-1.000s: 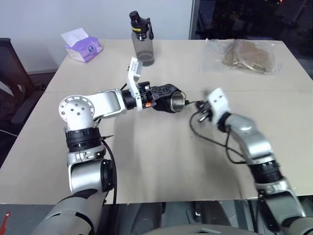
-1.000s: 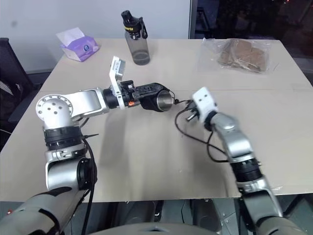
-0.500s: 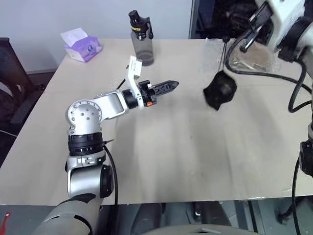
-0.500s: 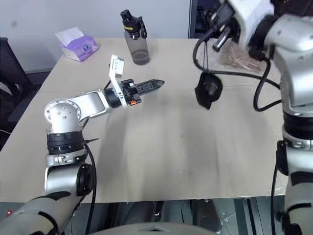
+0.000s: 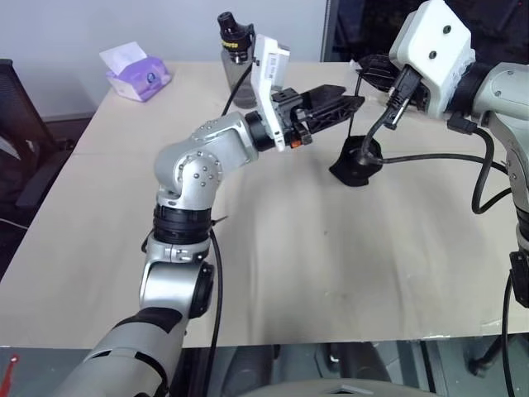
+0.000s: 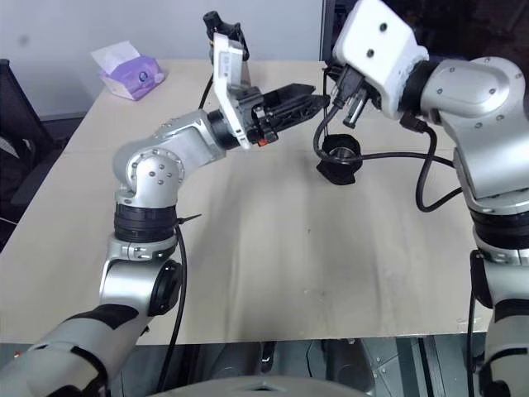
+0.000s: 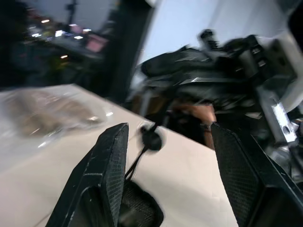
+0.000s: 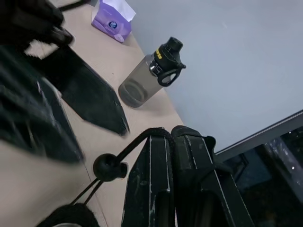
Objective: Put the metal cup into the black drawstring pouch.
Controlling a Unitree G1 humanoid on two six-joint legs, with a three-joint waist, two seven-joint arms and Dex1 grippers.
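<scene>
The black drawstring pouch hangs by its thin cord low over the table. The metal cup sits inside it, with a shiny rim showing at the mouth. My right gripper is raised above the pouch and shut on the cord, with a round cord stopper just below its fingers. My left gripper stands open and points at the cord just under the right gripper. The cord and stopper lie between its fingers, untouched.
A grey water bottle with a black cap and a purple tissue pack stand at the table's far left. A clear plastic bag with brown contents lies at the far right. A dark chair is beside the table's left edge.
My left gripper has let go of the pouch, opened, then risen and swung right toward the cord. The right gripper has risen and now holds the pouch up by its cord.
</scene>
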